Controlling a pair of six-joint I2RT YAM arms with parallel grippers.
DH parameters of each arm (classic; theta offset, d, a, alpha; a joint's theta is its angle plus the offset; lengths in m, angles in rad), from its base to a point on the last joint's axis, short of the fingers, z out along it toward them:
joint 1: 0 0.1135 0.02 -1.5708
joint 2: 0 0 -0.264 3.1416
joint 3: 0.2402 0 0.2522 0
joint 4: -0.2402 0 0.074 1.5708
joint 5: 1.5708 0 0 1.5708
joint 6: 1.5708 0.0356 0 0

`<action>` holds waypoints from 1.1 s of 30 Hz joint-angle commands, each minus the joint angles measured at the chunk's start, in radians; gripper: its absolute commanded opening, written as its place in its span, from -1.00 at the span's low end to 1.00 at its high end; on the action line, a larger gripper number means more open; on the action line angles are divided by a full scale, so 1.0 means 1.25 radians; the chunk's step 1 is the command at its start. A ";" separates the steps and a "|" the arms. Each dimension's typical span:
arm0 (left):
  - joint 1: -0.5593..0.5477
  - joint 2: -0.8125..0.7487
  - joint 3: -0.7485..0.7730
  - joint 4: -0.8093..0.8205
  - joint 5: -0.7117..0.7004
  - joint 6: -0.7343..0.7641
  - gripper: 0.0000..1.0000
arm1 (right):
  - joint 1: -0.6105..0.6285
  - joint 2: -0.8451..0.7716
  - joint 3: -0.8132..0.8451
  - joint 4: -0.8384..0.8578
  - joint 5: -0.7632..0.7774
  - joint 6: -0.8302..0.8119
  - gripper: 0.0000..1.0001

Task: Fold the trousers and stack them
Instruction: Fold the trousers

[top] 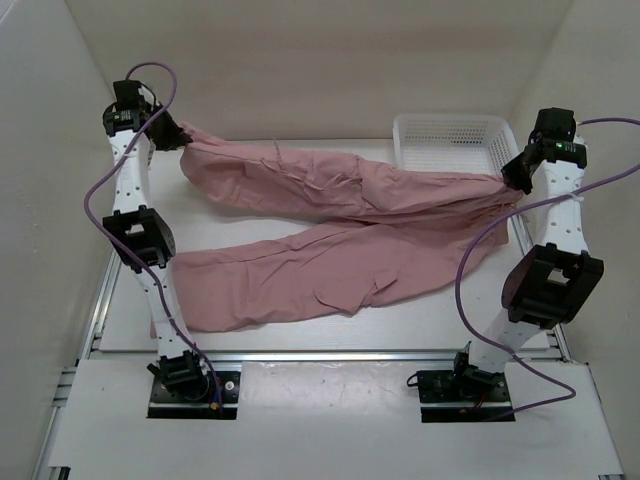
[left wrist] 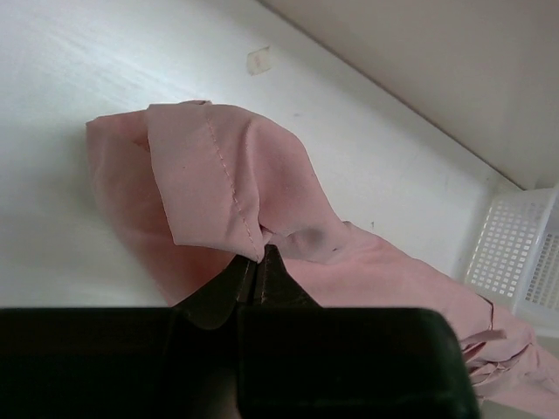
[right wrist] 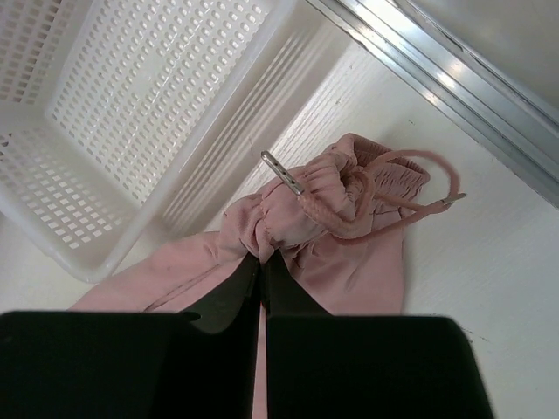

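Observation:
The dusty-pink trousers [top: 340, 225] lie spread across the table, legs pointing left, gathered waist at the right. My left gripper [top: 180, 138] is shut on the hem of the far leg at the back left; in the left wrist view the hem [left wrist: 210, 188] is pinched between the black fingertips [left wrist: 284, 275]. My right gripper [top: 515, 180] is shut on the waist at the right; the right wrist view shows the gathered waistband [right wrist: 306, 205] and its drawstring [right wrist: 419, 188] at the fingertips [right wrist: 236, 284]. The near leg [top: 260, 285] lies flat and free.
A white mesh plastic basket [top: 452, 145] stands at the back right, right next to the waist and my right gripper; it also shows in the right wrist view [right wrist: 113, 113] and the left wrist view [left wrist: 524, 253]. White walls enclose the table on three sides.

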 commanded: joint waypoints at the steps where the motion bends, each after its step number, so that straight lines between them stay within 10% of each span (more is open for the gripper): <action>1: 0.026 -0.148 -0.052 -0.008 -0.015 0.008 -0.80 | -0.004 -0.025 0.015 0.002 0.011 -0.027 -1.00; 7: 0.033 -0.331 -0.211 -0.080 -0.105 0.035 -0.80 | -0.020 -0.106 -0.050 0.002 0.004 -0.035 -1.00; 14: 0.051 -0.693 -0.729 -0.059 -0.217 -0.006 -0.80 | -0.129 -0.294 -0.307 0.029 0.005 -0.017 -0.89; 15: 0.051 -0.732 -0.848 -0.059 -0.230 -0.006 -0.63 | -0.143 -0.312 -0.338 0.029 0.020 -0.006 -0.70; 16: 0.059 -0.797 -0.904 -0.059 -0.245 -0.006 0.37 | -0.166 -0.328 -0.367 0.043 0.020 0.005 -0.09; 17: 0.059 -0.825 -0.957 -0.059 -0.258 -0.006 0.80 | -0.166 -0.356 -0.413 0.051 0.020 0.018 0.29; 21: 0.116 -0.887 -1.102 -0.087 -0.245 0.022 1.00 | -0.174 -0.382 -0.414 0.051 -0.018 0.042 0.76; 23: 0.125 -0.920 -1.102 -0.098 -0.245 0.022 1.00 | -0.174 -0.382 -0.390 0.051 -0.055 0.042 0.68; 25: 0.125 -0.941 -1.072 -0.105 -0.256 0.022 0.57 | -0.115 -0.382 -0.359 0.062 -0.101 -0.009 0.46; 26: 0.125 -0.961 -1.072 -0.105 -0.256 0.022 0.23 | -0.086 -0.382 -0.350 0.070 -0.109 -0.031 -0.13; 29: 0.125 -0.987 -1.086 -0.096 -0.249 0.014 -0.79 | 0.047 -0.359 -0.350 0.078 -0.124 -0.109 -0.95; 31: 0.118 -0.987 -1.126 -0.081 -0.237 0.014 -0.79 | 0.134 -0.327 -0.366 0.068 -0.134 -0.164 -1.00; 33: 0.109 -0.976 -1.154 -0.036 -0.210 0.014 -0.40 | 0.200 -0.303 -0.402 0.053 -0.141 -0.176 -1.00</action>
